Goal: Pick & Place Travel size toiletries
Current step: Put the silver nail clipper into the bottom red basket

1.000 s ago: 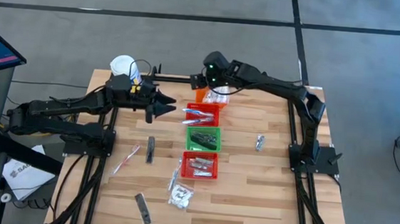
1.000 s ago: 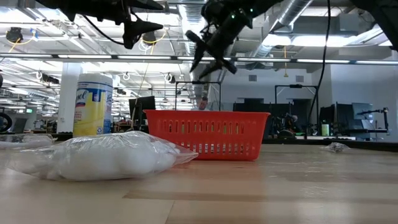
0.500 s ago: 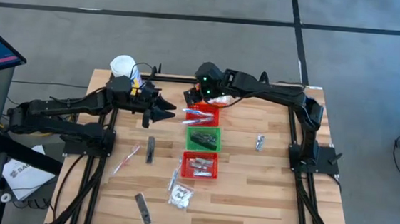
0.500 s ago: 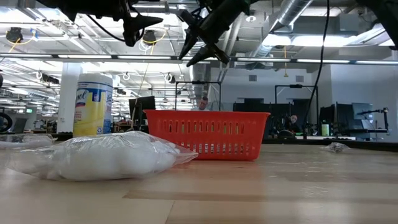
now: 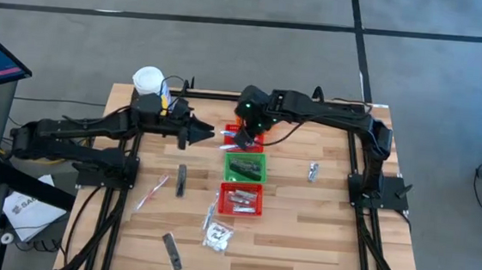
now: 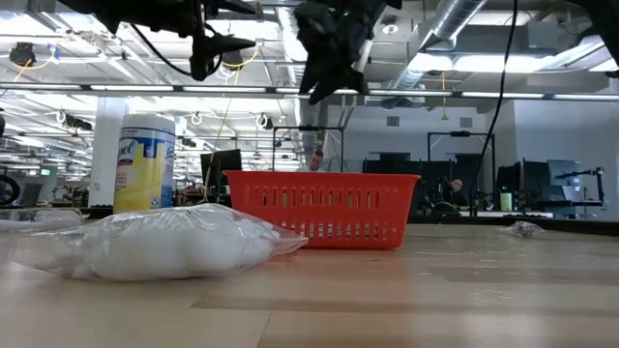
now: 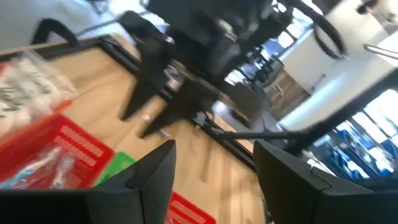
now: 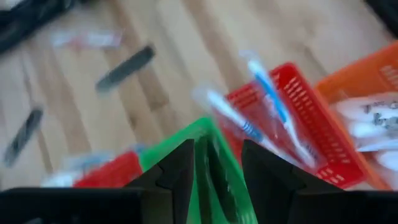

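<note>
Toiletries lie loose on the table: a pink toothbrush [image 5: 152, 192], two dark strips [image 5: 181, 179] [image 5: 171, 250], clear sachets [image 5: 216, 232] and a silvery tube [image 5: 313, 170]. More fill a row of small baskets. My right gripper [image 5: 245, 136] [image 8: 219, 177] hangs open and empty above the far red basket [image 5: 245, 139], which holds toothbrushes [image 8: 273, 118]. The green basket [image 8: 211, 149] shows between its fingers. My left gripper [image 5: 205, 133] [image 7: 211, 183] is open and empty in the air just left of that red basket, pointing right.
An orange basket [image 8: 367, 87] with sachets sits at the far end of the row and a second red basket [image 5: 241, 199] at the near end. A white jar [image 5: 148, 80] stands at the far left corner. Bare wood lies right of the baskets.
My right gripper has swung from above the orange basket toward the table's left, then toward the near edge. It now hangs over the far red basket and has turned as it went.
</note>
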Controlling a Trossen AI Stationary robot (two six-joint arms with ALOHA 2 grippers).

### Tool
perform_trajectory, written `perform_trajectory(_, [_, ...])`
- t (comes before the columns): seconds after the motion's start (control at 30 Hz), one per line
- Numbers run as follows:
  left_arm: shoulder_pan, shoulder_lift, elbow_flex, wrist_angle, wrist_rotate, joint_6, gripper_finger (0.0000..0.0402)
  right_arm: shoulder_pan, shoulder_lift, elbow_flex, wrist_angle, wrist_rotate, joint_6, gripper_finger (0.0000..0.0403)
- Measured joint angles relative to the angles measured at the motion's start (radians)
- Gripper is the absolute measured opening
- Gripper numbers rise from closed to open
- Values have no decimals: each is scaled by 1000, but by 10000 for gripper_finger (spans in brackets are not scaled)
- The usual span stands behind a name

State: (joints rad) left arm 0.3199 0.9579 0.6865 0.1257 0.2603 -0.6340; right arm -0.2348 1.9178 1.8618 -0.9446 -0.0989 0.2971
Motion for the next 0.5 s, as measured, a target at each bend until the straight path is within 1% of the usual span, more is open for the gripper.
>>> perform_trajectory(0.1, [-16,12,0,2,-80,-18,209,4,-32,-3,-73,-11,-118,127])
perform_trajectory(0.23, [-56,35,0,18,-224,-149,209,5,-88,-3,-111,-12,-223,127])
perform_trajectory(0.33, [-102,48,-2,11,-271,-193,209,-4,-139,-1,-92,-12,-267,127])
perform_trajectory(0.5, [-188,89,-1,24,-332,-276,209,-18,-211,-1,-72,-40,-274,127])
